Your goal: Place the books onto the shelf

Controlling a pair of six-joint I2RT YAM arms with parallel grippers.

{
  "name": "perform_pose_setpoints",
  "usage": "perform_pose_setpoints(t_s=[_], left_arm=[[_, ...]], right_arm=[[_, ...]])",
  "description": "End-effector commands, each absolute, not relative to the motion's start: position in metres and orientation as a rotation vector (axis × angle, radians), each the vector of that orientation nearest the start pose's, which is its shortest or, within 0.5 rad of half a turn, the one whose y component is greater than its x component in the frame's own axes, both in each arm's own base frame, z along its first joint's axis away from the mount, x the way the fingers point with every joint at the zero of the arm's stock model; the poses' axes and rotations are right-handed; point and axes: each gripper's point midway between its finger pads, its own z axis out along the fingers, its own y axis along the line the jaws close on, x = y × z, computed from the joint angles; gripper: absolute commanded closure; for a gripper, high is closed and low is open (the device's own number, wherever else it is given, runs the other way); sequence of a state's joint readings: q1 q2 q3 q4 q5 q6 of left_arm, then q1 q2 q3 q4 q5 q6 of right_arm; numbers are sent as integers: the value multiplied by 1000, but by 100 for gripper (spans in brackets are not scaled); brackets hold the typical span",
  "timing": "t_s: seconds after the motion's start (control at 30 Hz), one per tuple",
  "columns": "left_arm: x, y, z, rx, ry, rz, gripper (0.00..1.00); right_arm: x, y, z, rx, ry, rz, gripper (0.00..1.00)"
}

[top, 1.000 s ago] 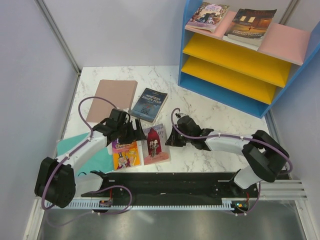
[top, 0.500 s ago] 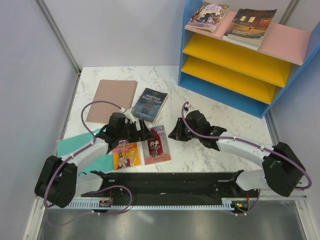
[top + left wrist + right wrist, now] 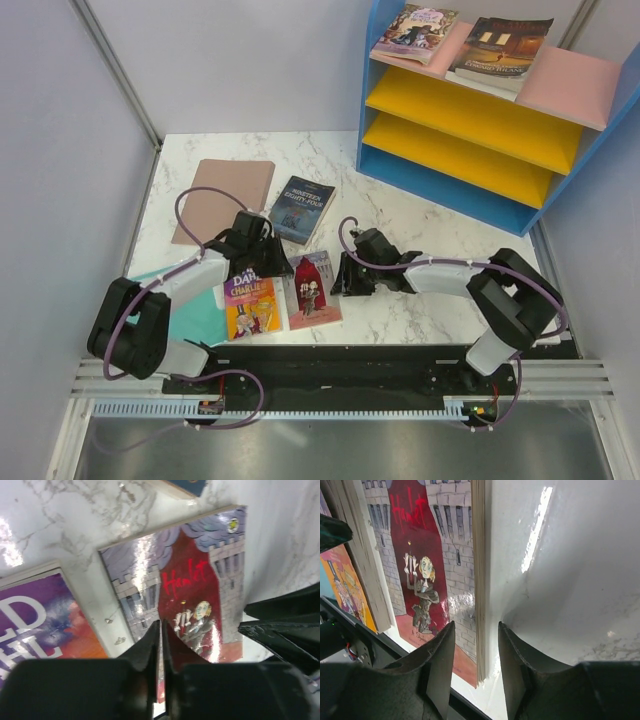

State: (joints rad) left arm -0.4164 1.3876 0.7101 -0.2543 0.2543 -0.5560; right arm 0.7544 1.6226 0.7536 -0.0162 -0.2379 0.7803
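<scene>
The pink-red Hamlet book (image 3: 312,290) (image 3: 200,580) (image 3: 420,555) lies flat near the front of the table. The yellow-purple Roald Dahl book (image 3: 250,308) (image 3: 40,625) lies to its left. The dark blue Nineteen Eighty-Four (image 3: 303,208) is just behind them. My left gripper (image 3: 283,263) (image 3: 161,625) hovers over the Hamlet cover, its fingers almost together with only a sliver between and nothing in it. My right gripper (image 3: 343,278) (image 3: 476,626) is open and straddles the Hamlet book's right edge. The shelf (image 3: 440,190) stands at the back right, with two books (image 3: 415,30) (image 3: 498,48) on its pink top board.
A plain brownish-pink board (image 3: 222,198) lies at the back left of the table. A teal sheet (image 3: 200,322) sits under the left arm. A black rail (image 3: 330,365) runs along the near edge. Grey walls close in on both sides.
The left gripper went from wide open to nearly closed over the Hamlet book. The right gripper opened from shut and settled at that book's right edge.
</scene>
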Motion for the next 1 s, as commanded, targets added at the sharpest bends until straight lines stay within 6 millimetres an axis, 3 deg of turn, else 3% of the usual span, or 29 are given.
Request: perform_pose_setpoints(t_s=[0.0, 0.3, 0.5, 0.6, 0.63, 0.73, 0.77, 0.8, 0.83, 0.9, 0.93, 0.97], left_arm=[[259, -171, 38, -57, 2699, -517, 98], [243, -180, 3, 40, 2860, -347, 98], [234, -196, -14, 113, 2929, -299, 98], [235, -198, -12, 112, 2922, -298, 98], [236, -197, -11, 112, 2919, -298, 98], [240, -197, -3, 112, 2888, -294, 98], [244, -197, 6, 118, 2851, -301, 95], [246, -196, 12, 118, 2830, -306, 84], [249, -197, 20, 125, 2801, -320, 53], [257, -199, 51, 110, 2697, -366, 29], [258, -199, 62, 109, 2655, -388, 12], [263, -201, 73, 101, 2604, -420, 5]], right_arm=[[233, 321, 39, -77, 2600, 981, 53], [231, 331, 39, -56, 2584, 1065, 53], [238, 341, 67, -47, 2464, 1155, 56], [243, 340, 78, -26, 2422, 1159, 74], [244, 340, 80, -28, 2413, 1162, 92], [244, 337, 79, -20, 2417, 1140, 100], [244, 335, 79, -22, 2413, 1130, 100], [243, 332, 78, -18, 2414, 1117, 100], [244, 329, 85, -15, 2389, 1113, 100], [245, 324, 89, -22, 2369, 1099, 100], [247, 321, 100, -24, 2334, 1107, 100], [247, 318, 103, -23, 2320, 1103, 100]])
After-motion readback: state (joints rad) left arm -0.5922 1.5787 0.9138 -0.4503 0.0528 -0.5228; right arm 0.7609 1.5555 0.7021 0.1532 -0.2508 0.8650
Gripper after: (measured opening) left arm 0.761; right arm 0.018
